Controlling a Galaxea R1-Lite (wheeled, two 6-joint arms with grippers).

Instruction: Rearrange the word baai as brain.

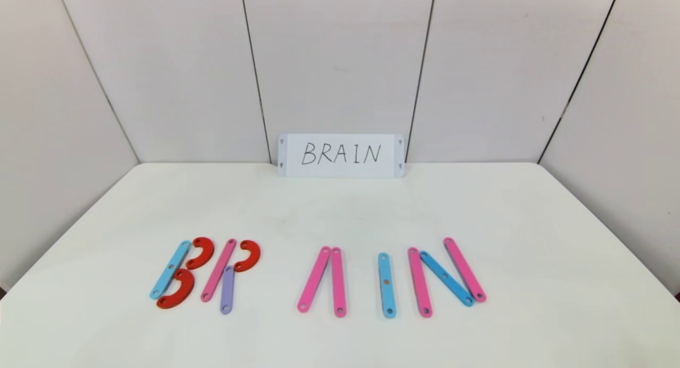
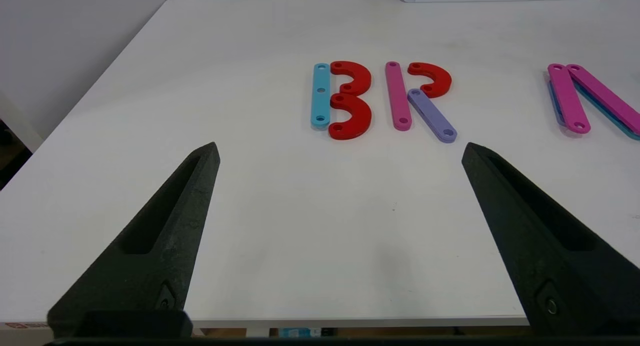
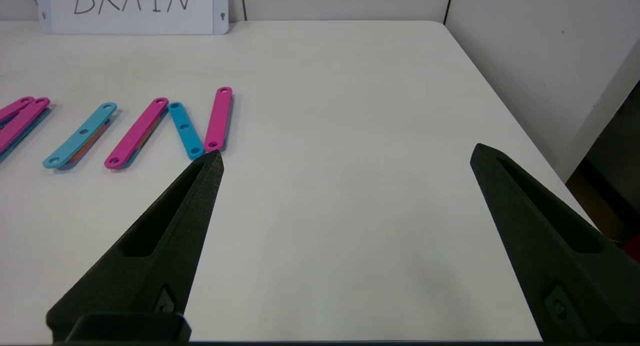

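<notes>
Five big letters lie in a row on the white table [image 1: 340, 208], seen from the head. They are made of flat plastic pieces with holes. On the robot's left is the B: a blue strip [image 1: 170, 270] with two red curves [image 1: 201, 252] touching its side, one above the other. Just beside it is the R: a pink strip [image 1: 218, 277], one red curve [image 1: 247, 255] and a purple strip [image 1: 227, 290] for the leg. Next is the A, two pink strips [image 1: 314, 279] that meet at the top; I see no bar across it. Then comes the I, one blue strip [image 1: 387, 285] standing alone. Last is the N: two pink strips [image 1: 419, 282] with a blue one [image 1: 446, 278] slanting between them. A white card [image 1: 340, 155] with BRAIN written on it leans on the wall behind. No arm shows in this view.

From the left wrist, the left claw [image 2: 340, 151] hangs near the front edge of the table. Its two black fingers [image 2: 165, 226] are spread wide and hold nothing. The B and R lie farther off, well apart from it.

From the right wrist, the right claw [image 3: 347, 156] is wide open too, with nothing in it. One finger [image 3: 175, 216] tip looks close to the N, but I cannot tell if it touches.
</notes>
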